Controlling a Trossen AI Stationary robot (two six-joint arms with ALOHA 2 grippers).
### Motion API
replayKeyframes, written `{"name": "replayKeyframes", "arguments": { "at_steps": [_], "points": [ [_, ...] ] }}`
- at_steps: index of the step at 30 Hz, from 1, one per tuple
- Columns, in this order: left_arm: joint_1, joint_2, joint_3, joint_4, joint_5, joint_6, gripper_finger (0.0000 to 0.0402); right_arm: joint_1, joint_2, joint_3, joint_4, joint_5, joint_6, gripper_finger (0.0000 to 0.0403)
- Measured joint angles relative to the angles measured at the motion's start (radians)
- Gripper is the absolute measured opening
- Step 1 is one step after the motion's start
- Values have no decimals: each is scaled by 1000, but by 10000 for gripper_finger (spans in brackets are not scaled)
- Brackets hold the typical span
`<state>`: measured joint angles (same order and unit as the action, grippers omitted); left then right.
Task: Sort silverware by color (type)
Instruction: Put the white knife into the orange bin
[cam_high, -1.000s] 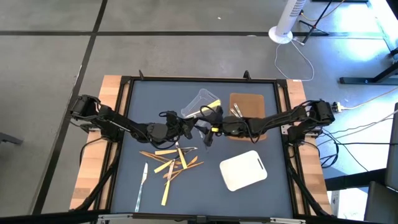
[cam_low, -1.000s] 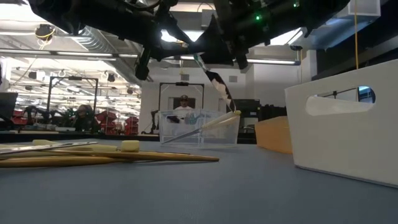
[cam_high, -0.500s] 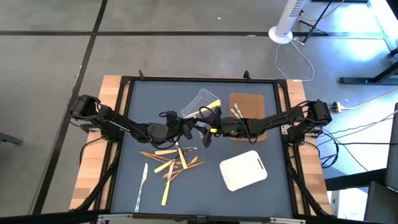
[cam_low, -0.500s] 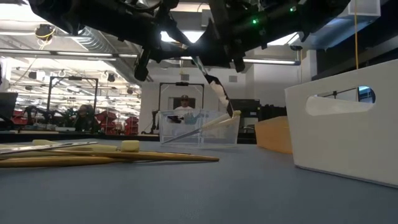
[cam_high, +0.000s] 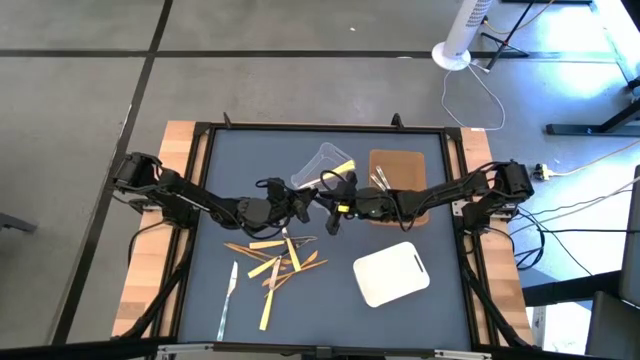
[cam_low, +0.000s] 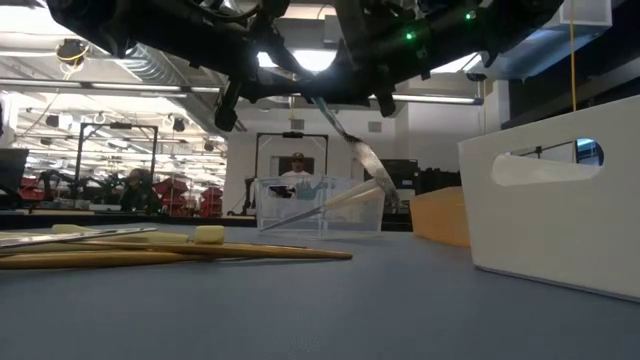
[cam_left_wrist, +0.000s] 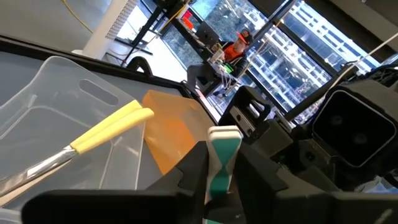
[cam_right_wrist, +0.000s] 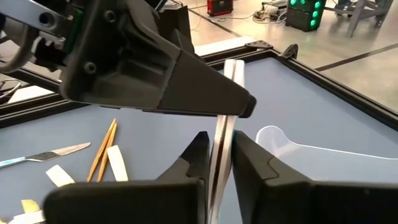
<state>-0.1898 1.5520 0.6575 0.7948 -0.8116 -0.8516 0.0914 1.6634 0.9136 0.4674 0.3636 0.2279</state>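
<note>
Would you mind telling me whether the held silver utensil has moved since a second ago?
Yes. In the low view the silver utensil has swung its lower end rightward, toward the white bin.

The table (cam_high: 240, 310) has a dark blue-grey top inside a black frame, with bare wooden strips along its left and right edges. Taking the clear plastic tub (cam_high: 322, 166) as the landmark: it stands on the top near the far middle, with pale yellow utensils leaning inside it. Just beside it, on the right arm's side, lies the brown tray (cam_high: 400, 172) with silver pieces on it. Nearer the front than the tub, on that same side, lies the white tray (cam_high: 392, 273), turned at an angle. Forward of the tub towards the left arm's side lies a loose scatter of silverware (cam_high: 280, 262), pale yellow and orange-brown sticks crossing, and a silver knife (cam_high: 227, 298) a little apart from them.
</note>
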Motion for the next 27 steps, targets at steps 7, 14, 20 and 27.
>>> {"name": "replayKeyframes", "arguments": {
  "at_steps": [7, 14, 20, 27],
  "points": [
    [0, 0, 0, 3, 11, -6, 88, 0, 0, 0, 0, -8, -2, 25],
    [0, 0, 0, 5, 20, -5, 121, 0, 0, 0, 4, -14, -3, 24],
    [0, 0, 0, 4, 25, -3, 158, 0, -3, 0, -9, -16, -3, 24],
    [0, 0, 0, 4, 24, -2, 184, -22, -69, 0, -114, -7, 4, 24]
  ]
}}
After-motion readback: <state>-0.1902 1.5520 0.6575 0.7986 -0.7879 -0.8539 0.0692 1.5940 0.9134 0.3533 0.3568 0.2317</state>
